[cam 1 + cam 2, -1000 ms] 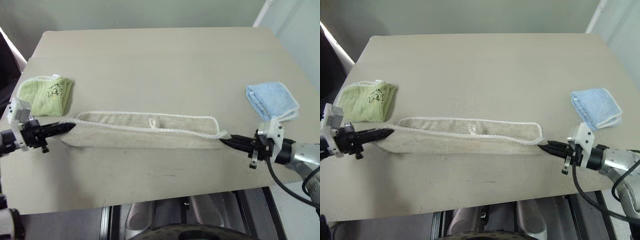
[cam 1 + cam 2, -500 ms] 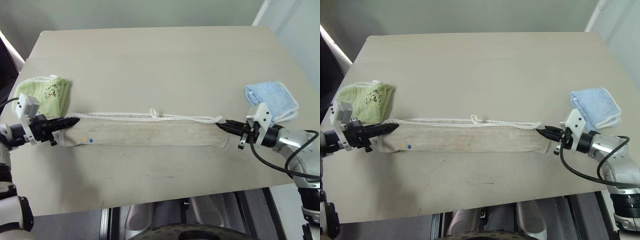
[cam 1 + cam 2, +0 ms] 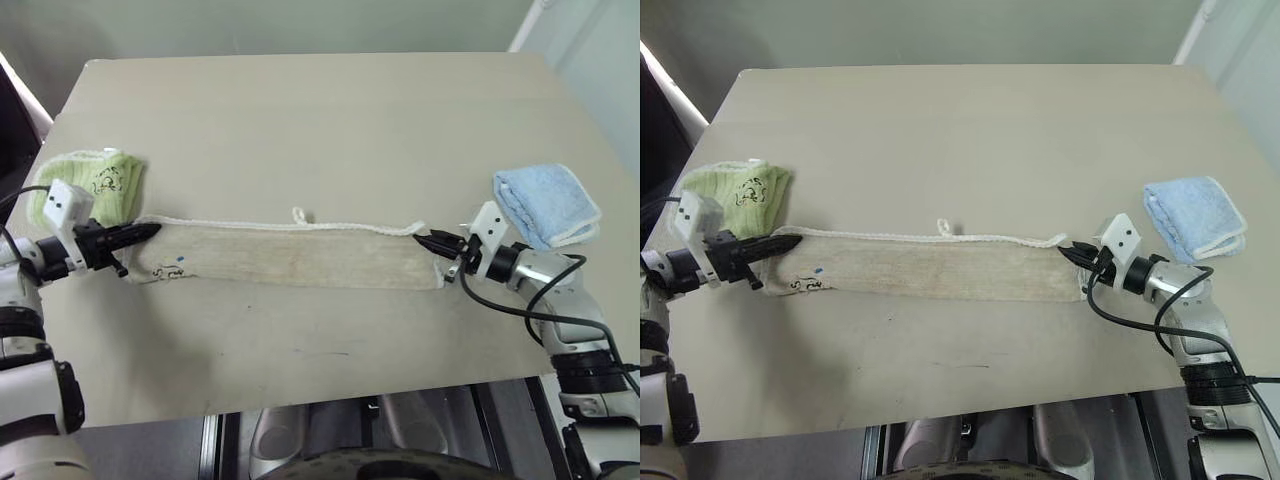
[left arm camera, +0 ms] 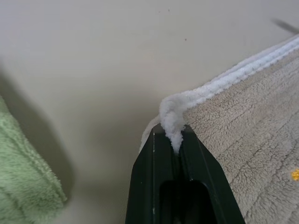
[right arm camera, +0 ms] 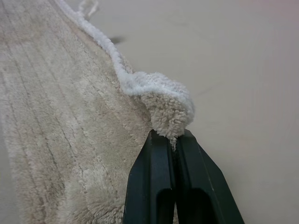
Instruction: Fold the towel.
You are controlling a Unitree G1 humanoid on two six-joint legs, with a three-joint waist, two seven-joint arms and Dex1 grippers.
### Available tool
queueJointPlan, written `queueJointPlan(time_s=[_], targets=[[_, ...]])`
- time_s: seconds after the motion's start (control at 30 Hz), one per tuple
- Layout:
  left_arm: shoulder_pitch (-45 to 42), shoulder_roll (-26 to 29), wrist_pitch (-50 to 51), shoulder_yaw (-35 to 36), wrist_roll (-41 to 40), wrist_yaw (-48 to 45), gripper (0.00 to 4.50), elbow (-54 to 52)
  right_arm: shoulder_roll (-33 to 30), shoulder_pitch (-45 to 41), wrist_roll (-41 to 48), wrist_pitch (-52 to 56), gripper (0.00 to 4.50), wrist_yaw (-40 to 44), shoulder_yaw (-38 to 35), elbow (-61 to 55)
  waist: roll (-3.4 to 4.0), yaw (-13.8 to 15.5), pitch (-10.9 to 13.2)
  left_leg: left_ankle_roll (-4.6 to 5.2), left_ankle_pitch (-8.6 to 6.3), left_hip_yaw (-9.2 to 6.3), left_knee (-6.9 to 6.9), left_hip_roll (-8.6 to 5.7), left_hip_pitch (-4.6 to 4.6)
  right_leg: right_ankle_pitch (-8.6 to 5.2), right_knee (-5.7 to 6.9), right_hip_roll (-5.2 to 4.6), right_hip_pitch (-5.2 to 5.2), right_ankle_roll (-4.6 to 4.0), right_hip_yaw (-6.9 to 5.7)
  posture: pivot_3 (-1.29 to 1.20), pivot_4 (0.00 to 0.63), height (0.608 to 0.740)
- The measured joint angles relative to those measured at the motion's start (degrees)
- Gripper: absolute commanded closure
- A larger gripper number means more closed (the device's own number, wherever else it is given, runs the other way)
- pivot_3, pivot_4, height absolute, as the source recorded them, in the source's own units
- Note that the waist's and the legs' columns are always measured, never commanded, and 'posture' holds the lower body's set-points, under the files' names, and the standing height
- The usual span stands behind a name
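The beige towel [image 3: 290, 255] with white corded edging lies as a long narrow band across the table's middle, stretched between my two grippers. A small printed emblem shows near its left end. My left gripper [image 3: 148, 231] is shut on the towel's left corner; in the left wrist view the white cord [image 4: 174, 117] is pinched between the black fingers [image 4: 152, 172]. My right gripper [image 3: 424, 240] is shut on the right corner; the right wrist view shows the fluffy corner [image 5: 170, 112] clamped between its fingers [image 5: 149, 182].
A folded light green towel [image 3: 95, 187] with a dark emblem lies at the table's left edge, just beyond my left gripper. A folded light blue towel [image 3: 545, 205] lies at the right edge behind my right wrist. The tan table [image 3: 300, 110] stretches away beyond the towel.
Both grippers carried the towel's corners away from me and lower. The raised edge has come down over the lower layer, so the towel now lies as a flat band with its emblem on top.
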Motion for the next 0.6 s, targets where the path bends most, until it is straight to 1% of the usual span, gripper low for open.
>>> queueJointPlan(time_s=[0.17,0.27,0.33,0.37,0.5,0.6], targets=[[-0.4,-0.1,-0.2,-0.1,0.5,-0.8,4.48,1.2,0.0,0.0,-0.1,0.0,4.5,0.0,0.0,0.2,0.0,0.0,0.0,-0.01,0.01,0.0,0.0,0.0,0.01,0.0,0.0,0.0,0.02,0.0,-0.01,0.0,0.15,0.703],[-0.6,-0.7,-0.5,-0.1,0.6,-0.9,4.48,1.5,-1.0,0.0,0.1,3.5,4.5,1.1,0.2,0.1,0.0,0.1,0.0,-0.02,0.01,0.0,0.01,-0.01,0.0,0.0,0.0,-0.01,0.04,0.0,-0.01,0.0,0.15,0.703],[-0.6,-1.3,-0.5,-0.1,0.6,-0.9,4.01,1.5,-1.5,-0.1,1.0,6.5,3.99,2.0,0.3,0.1,0.0,0.1,0.0,-0.04,0.03,0.0,0.01,0.0,0.01,0.0,0.0,-0.01,0.04,0.0,-0.02,0.0,0.15,0.703],[-0.6,-1.3,-0.5,-0.1,0.7,-0.9,3.8,1.6,-1.4,-0.4,1.7,7.6,3.82,2.3,0.2,0.1,0.0,0.1,0.0,-0.04,0.03,0.0,0.01,0.0,0.0,0.0,0.0,0.0,0.03,0.0,-0.02,0.0,0.15,0.703],[-0.6,-1.4,-0.5,-0.1,0.7,-0.7,2.46,1.7,-1.2,-2.1,4.6,10.3,2.5,3.4,-0.4,0.1,0.0,0.0,0.0,-0.06,0.04,0.0,0.0,0.0,0.01,0.0,0.0,0.01,0.03,0.0,-0.02,0.0,0.15,0.703],[-0.6,-1.4,-0.5,0.0,0.7,-0.3,1.4,1.7,-1.2,-2.3,5.0,10.6,1.44,3.6,-0.6,0.1,0.0,0.0,0.0,-0.06,0.04,0.0,0.0,0.0,0.0,-0.01,0.0,0.0,0.02,0.0,-0.02,0.0,0.15,0.703]])
